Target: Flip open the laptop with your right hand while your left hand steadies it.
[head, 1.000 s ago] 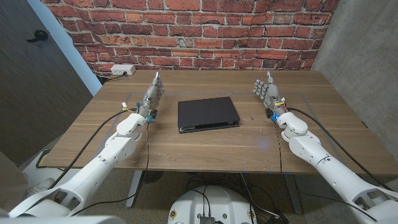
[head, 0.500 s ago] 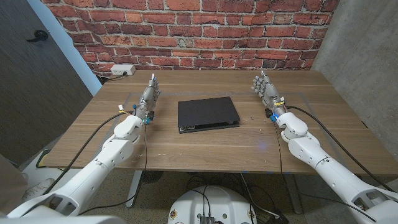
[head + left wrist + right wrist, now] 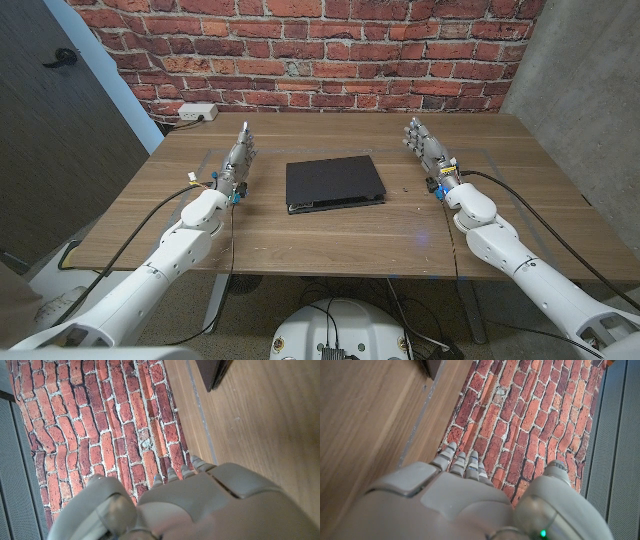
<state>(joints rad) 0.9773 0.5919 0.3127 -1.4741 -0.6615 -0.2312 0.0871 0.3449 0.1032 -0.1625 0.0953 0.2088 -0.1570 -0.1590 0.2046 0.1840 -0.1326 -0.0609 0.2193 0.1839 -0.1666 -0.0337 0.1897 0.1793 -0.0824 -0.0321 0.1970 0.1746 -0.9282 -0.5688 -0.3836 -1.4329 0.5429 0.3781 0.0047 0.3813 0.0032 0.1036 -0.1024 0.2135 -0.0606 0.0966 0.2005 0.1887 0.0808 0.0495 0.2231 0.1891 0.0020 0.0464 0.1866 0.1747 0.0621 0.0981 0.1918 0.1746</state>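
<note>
Starting on the left side, we're looking at a dark door next to the brick wall, and there's a white power strip sitting at the back edge of the wooden table.

Our left hand is held above the table well to the left of the laptop, fingers reaching up toward the wall and slightly apart, holding nothing. It isn't touching the laptop. In the left wrist view we're seeing the back of that hand with the fingertips poking out toward the bricks, and a dark corner of the laptop is showing off on the table.

The laptop is lying closed and flat in the middle of the table, between our two hands, turned a little out of square with the table's edge.

Over on the right, our right hand is also upright and empty, fingers loosely spread, clear of the laptop's right edge. The right wrist view is giving us the back of that hand, its fingertips pointing at the brick wall, plus a dark corner of the laptop. A concrete wall is closing off the right.
</note>
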